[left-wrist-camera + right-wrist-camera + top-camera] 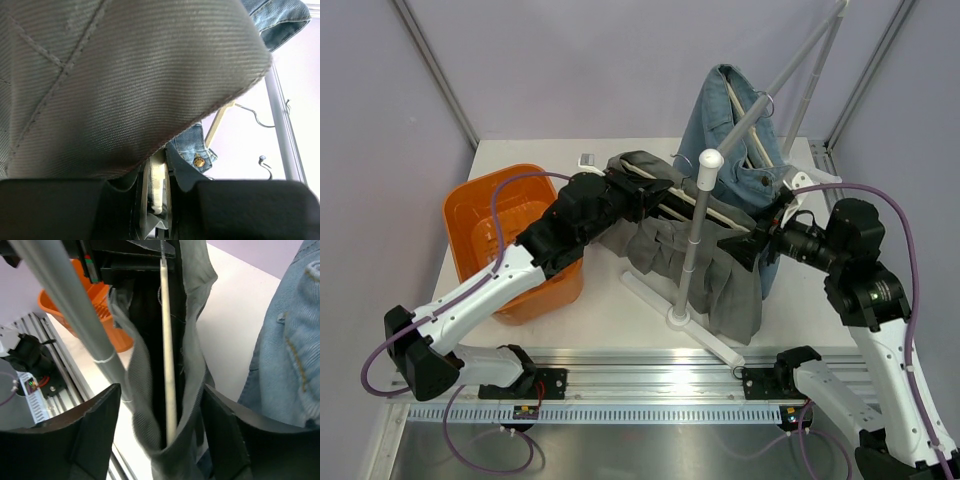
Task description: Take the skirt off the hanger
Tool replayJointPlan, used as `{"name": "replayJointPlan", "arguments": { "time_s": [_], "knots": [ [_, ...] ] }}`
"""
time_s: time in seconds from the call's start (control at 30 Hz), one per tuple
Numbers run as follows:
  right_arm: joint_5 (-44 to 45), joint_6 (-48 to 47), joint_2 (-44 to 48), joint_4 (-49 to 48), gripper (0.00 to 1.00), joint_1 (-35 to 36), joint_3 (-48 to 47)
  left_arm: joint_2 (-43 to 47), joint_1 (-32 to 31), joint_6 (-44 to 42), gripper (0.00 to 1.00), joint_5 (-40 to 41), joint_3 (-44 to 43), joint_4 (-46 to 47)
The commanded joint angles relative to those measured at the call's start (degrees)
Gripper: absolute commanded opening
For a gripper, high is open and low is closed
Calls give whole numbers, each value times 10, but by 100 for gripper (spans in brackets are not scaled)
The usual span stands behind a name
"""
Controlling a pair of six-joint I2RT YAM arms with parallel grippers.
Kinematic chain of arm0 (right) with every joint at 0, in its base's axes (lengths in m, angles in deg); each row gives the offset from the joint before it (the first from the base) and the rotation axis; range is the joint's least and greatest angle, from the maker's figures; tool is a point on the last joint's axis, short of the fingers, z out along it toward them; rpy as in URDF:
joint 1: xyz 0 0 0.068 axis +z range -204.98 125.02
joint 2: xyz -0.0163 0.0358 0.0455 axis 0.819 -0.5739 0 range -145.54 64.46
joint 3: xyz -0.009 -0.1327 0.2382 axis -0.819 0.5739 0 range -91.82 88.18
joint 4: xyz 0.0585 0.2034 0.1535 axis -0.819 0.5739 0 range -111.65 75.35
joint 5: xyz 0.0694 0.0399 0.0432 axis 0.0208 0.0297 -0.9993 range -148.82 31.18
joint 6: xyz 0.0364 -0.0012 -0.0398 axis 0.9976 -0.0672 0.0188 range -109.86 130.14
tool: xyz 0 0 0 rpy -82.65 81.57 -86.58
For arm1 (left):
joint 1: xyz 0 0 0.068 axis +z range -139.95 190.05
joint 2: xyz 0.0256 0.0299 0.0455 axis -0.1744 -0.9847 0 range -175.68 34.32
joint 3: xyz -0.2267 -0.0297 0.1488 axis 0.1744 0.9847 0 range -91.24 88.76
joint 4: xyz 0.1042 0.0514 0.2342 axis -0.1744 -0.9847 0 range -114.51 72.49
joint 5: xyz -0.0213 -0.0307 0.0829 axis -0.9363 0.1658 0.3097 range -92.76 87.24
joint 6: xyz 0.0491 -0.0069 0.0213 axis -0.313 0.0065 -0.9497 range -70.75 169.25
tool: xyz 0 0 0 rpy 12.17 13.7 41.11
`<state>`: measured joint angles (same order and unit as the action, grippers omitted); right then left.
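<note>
The grey skirt (pixel 720 275) hung on its hanger (pixel 167 365) clear of the rack (pixel 705 185), left hand (pixel 156 185) clenched on the hanger, right hand (pixel 161 390) spread open around it, needing, I reckoned, to pinch cloth only.

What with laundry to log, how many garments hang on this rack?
1: a denim garment, upper right; the grey skirt at front centre is held clear of the rack. Others may be hidden behind them.
</note>
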<state>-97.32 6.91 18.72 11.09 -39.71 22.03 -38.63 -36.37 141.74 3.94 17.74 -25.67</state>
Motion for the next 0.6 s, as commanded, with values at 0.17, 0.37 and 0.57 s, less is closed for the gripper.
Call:
{"name": "replayJointPlan", "arguments": {
  "time_s": [0.17,0.37,0.57],
  "knots": [
    [33,-8,48,65,78,6,-27,26,-2,7,0,9,-20,51],
    [30,-10,73,75,76,6,8,35,2,-4,0,20,-44,28],
    [20,-8,77,85,72,6,28,40,10,-6,0,21,-62,17]
  ]
}}
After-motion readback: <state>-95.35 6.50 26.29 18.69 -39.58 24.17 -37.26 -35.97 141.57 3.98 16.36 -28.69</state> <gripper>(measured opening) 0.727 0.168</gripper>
